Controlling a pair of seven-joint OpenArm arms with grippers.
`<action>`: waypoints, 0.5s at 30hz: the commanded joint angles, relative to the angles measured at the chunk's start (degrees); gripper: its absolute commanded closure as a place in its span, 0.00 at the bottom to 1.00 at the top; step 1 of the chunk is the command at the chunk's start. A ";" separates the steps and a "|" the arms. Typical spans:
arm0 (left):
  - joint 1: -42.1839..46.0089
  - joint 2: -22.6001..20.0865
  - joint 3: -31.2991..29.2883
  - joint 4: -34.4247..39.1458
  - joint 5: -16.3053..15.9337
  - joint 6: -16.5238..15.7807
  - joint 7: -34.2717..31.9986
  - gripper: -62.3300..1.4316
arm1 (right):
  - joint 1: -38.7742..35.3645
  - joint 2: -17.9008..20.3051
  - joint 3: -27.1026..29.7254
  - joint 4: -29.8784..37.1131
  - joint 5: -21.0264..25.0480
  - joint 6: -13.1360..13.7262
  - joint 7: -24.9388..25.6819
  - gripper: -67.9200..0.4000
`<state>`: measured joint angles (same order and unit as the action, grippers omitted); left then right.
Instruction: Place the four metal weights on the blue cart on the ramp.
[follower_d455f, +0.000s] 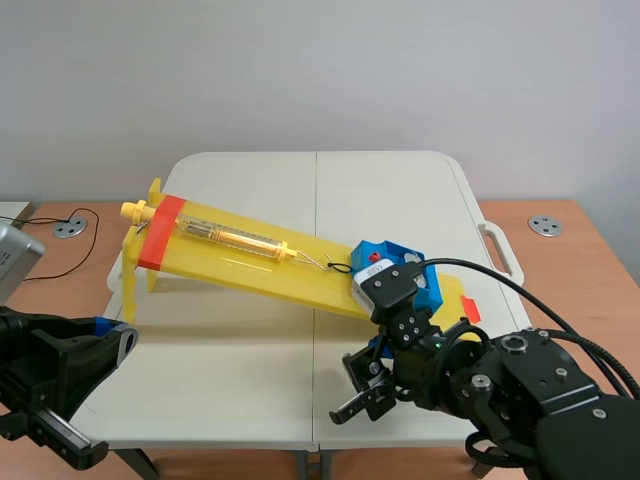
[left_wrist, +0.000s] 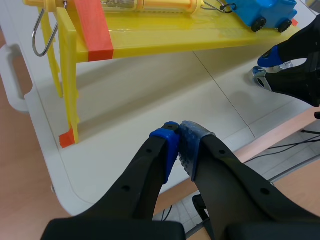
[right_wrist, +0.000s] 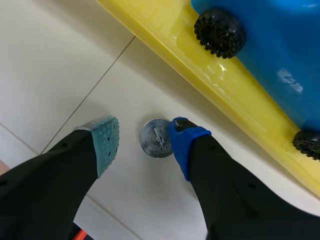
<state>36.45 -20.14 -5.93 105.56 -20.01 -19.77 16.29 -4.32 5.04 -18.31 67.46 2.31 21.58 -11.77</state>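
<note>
A blue cart (follower_d455f: 392, 268) with black wheels (right_wrist: 220, 26) sits low on the yellow ramp (follower_d455f: 250, 262), hooked to a spring scale (follower_d455f: 235, 238). One round metal weight (right_wrist: 156, 138) lies flat on the white table beside the ramp's lower edge. My right gripper (right_wrist: 142, 142) is open around it, the blue pad (right_wrist: 181, 142) touching its rim and the grey-green pad (right_wrist: 106, 142) a little apart. In the scene view this gripper (follower_d455f: 360, 392) hides the weight. My left gripper (left_wrist: 179, 145) is shut on nothing, raised over the table's near left part, short of the ramp's legs (left_wrist: 70, 100).
The ramp's high end, banded in orange (follower_d455f: 160, 232), stands on thin yellow legs at the left. The white folding table (follower_d455f: 250, 400) has a centre seam and a side handle (follower_d455f: 503, 250). A cable (follower_d455f: 60, 262) lies on the wooden desk at left.
</note>
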 joint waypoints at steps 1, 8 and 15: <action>-0.46 1.16 -0.83 3.82 -4.24 -1.42 -5.75 0.92 | 5.05 -0.63 -0.55 3.23 1.90 -2.10 8.17 0.64; -0.46 1.55 -0.83 3.82 -4.24 -1.42 -5.75 0.92 | 5.11 -0.76 -1.27 2.43 1.90 -2.38 7.08 0.82; -0.46 1.55 -0.83 3.82 -4.24 -1.42 -5.75 0.92 | 5.09 -0.02 -1.27 2.43 1.90 -2.78 4.24 0.98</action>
<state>36.45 -19.99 -5.93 105.56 -20.01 -19.77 16.29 -3.49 5.08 -18.87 65.73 2.39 20.14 -10.11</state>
